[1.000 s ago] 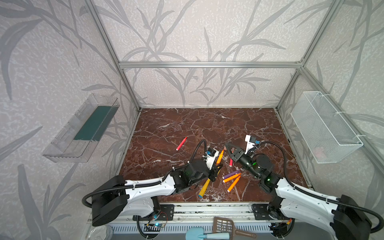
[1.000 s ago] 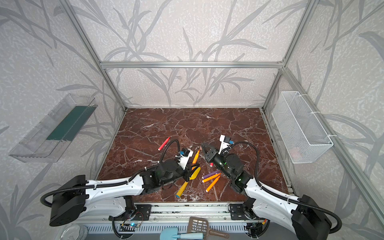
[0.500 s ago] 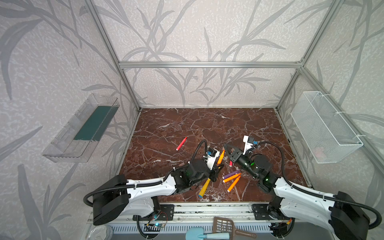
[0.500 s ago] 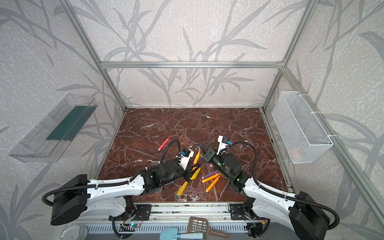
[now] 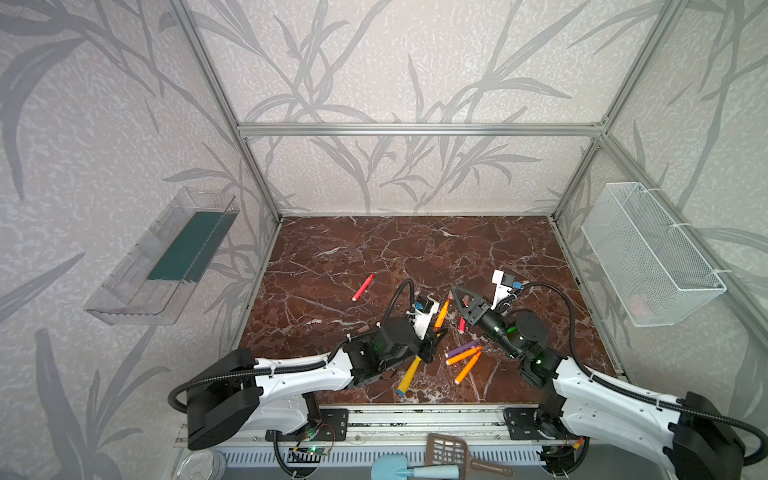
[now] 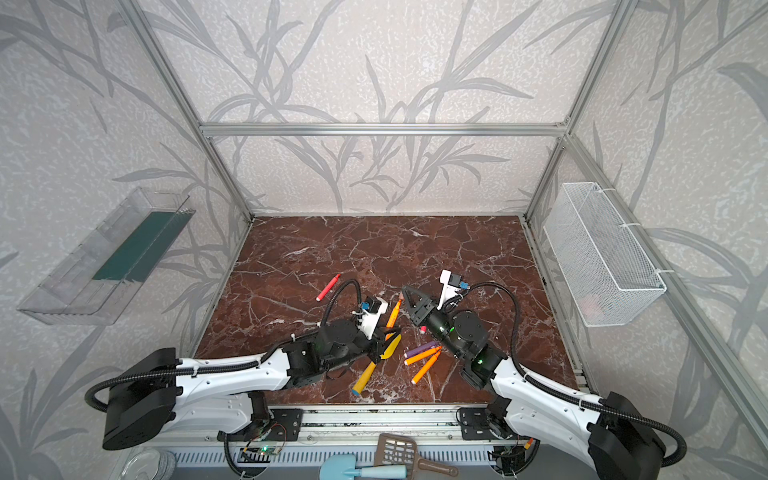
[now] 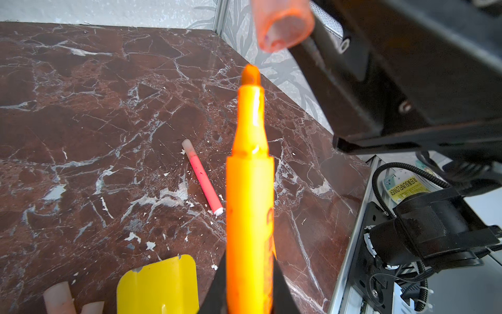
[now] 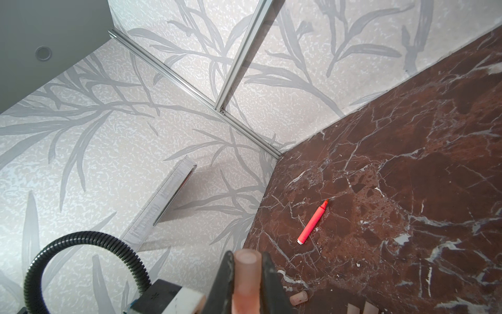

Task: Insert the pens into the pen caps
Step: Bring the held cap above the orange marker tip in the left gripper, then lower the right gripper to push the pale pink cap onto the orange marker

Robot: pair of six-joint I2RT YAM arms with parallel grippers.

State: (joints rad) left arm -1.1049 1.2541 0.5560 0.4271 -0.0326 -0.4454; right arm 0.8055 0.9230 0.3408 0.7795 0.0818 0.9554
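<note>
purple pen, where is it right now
In both top views the slim purple pen lies on the brown marble tabletop, near the front, slightly right of centre, close beside an orange pen.

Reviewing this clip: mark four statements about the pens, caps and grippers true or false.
1. The left gripper holds an orange pen. True.
2. The right gripper is shut on a pen cap. True.
3. That pen cap is seated on the held pen's tip. False: the left wrist view shows a gap between them.
4. The purple pen lies alone toward the back. False: it lies beside two orange pens near the front.
</note>
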